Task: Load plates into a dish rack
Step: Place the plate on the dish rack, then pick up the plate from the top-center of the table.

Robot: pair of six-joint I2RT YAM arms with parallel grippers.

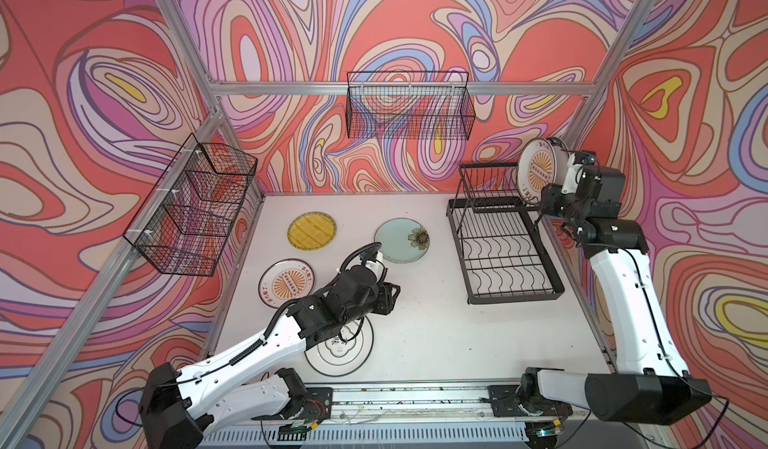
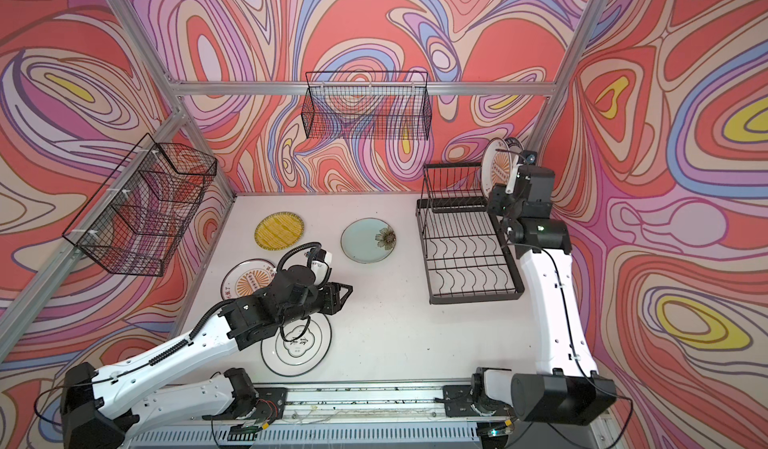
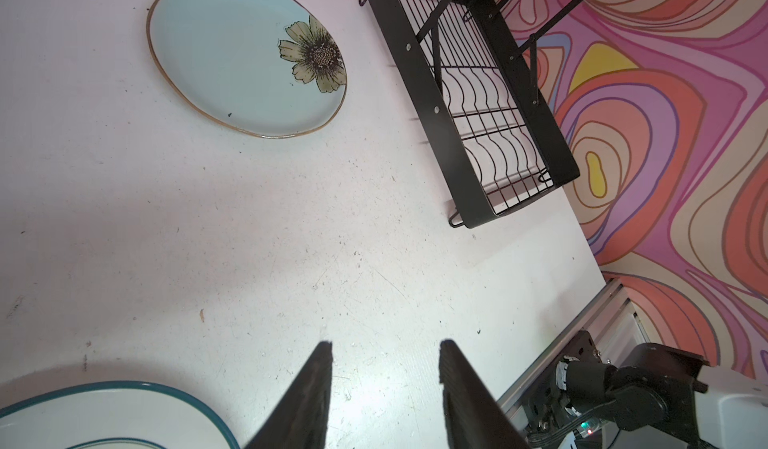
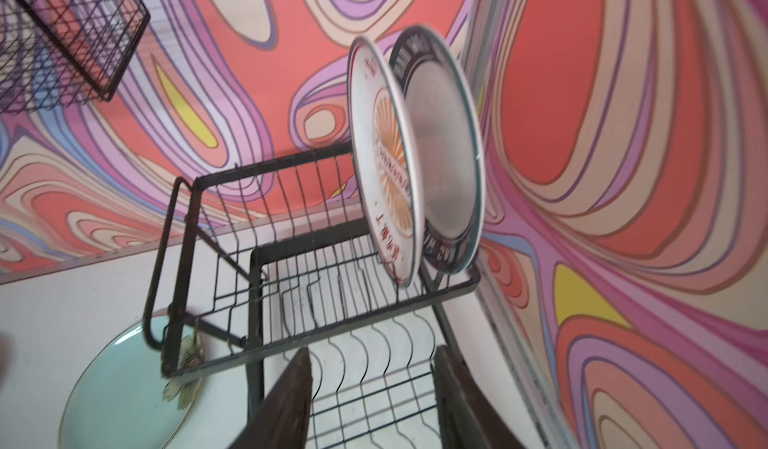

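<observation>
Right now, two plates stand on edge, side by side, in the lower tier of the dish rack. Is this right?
Not quite. The sunburst plate and the dark-rimmed plate stand on edge, side by side, in the raised upper tier of the dish rack, not in the lower tier. The right wrist view shows it.

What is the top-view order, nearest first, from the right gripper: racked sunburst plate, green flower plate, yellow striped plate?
1. Racked sunburst plate, just beside the right gripper.
2. Green flower plate, mid-table.
3. Yellow striped plate, farther left.
</observation>
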